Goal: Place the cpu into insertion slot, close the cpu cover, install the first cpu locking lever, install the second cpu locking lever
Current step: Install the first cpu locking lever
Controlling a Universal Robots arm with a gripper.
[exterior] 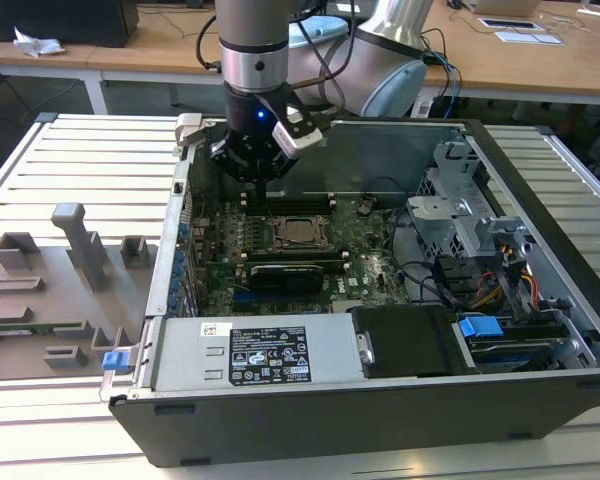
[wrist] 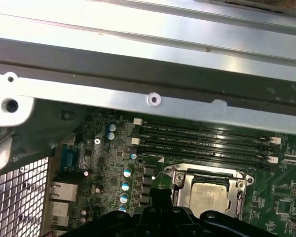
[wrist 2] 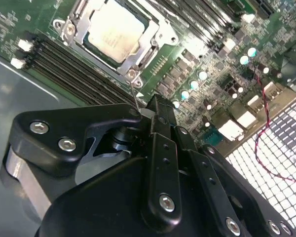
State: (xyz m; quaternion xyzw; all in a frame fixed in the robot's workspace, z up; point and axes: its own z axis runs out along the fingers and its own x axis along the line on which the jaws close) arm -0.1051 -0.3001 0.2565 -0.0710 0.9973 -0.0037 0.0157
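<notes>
In the exterior view, a labelled power supply [exterior: 270, 355] lies along the near wall of the computer case [exterior: 380, 420]. Behind it a long black card [exterior: 285, 275] stands on the green board [exterior: 365, 265]. Further in, the cpu [exterior: 300, 232] sits in the insertion slot [wrist: 207, 177], the cpu cover [wrist 2: 158, 37] lying flat around it. Beyond, near the memory slots [wrist 2: 74, 69], the gripper [exterior: 265, 183] hangs over the board; it is pressed together. In the second wrist view a thin metal rod [wrist 2: 134, 91] runs from the cover's corner to its tip.
</notes>
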